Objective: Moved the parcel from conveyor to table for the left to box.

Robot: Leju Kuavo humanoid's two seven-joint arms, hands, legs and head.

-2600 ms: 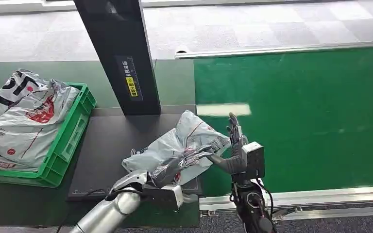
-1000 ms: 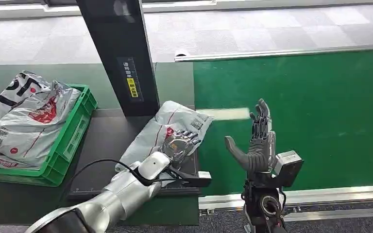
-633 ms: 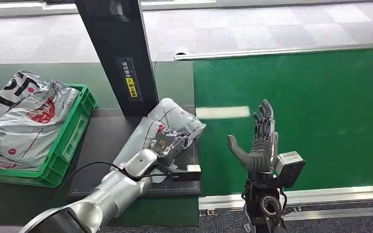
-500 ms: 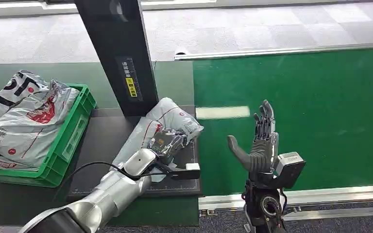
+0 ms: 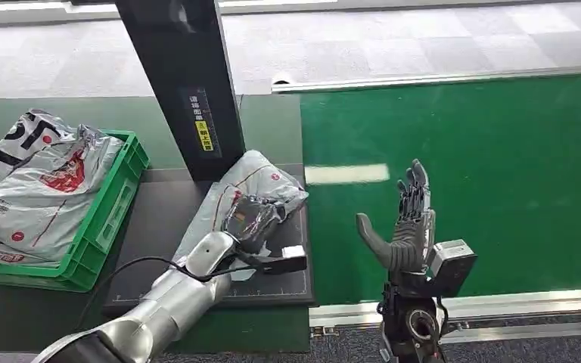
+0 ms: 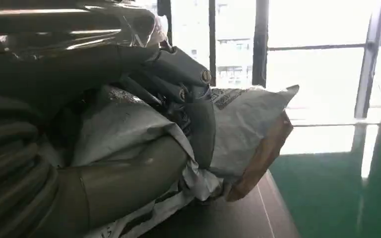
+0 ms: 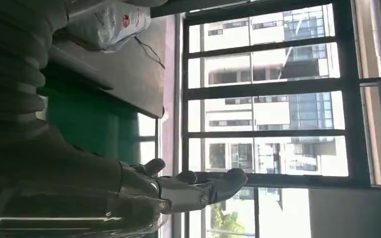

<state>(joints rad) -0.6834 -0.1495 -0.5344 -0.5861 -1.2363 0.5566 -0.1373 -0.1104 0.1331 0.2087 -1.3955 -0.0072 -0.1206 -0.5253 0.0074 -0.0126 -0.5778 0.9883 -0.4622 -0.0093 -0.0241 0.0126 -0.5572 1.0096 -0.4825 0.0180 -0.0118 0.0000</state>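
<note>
We find the parcel [image 5: 253, 193] on the table [image 5: 159, 219], gripped by our left hand [image 5: 248, 218], the crate [image 5: 113, 204] at nine o'clock, right hand [image 5: 408, 227] spread empty; next, lift toward it.

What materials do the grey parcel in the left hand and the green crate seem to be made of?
The parcel, which the left hand grips on the black table, looks like a thin, glossy plastic mailer bag: it wrinkles and bunches between the fingers. What is inside cannot be told. The green crate looks like rigid moulded plastic with slotted walls.
</note>
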